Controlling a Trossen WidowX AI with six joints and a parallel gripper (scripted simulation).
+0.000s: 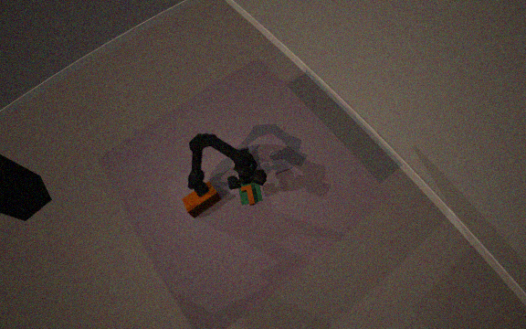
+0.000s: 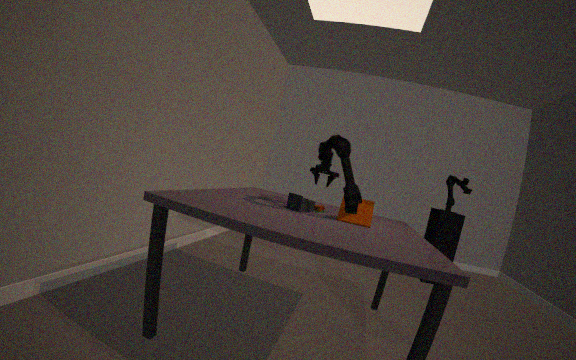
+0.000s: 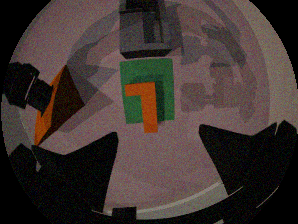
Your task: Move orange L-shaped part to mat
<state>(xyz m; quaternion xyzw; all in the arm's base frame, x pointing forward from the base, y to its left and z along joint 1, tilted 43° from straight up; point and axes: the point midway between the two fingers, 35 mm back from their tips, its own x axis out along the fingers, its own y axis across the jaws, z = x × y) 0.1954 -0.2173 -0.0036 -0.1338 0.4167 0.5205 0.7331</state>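
Dim purple table (image 2: 268, 220) carries the green mat (image 3: 148, 92); on it the orange part (image 3: 145, 104) seems to lie flat, L-shaped; gripper (image 2: 324, 176) hangs above, fingers wide, empty.

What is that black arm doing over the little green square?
A single robot arm has its tool hanging open above the table, holding nothing. Right below it, an orange L-shaped part lies on a green mat, one end reaching past the mat's edge. Just beyond the mat sits the grey tray with an L-shaped pocket that looks vacant. So the part appears to be out of the tray and released, with the tool raised clear of it.
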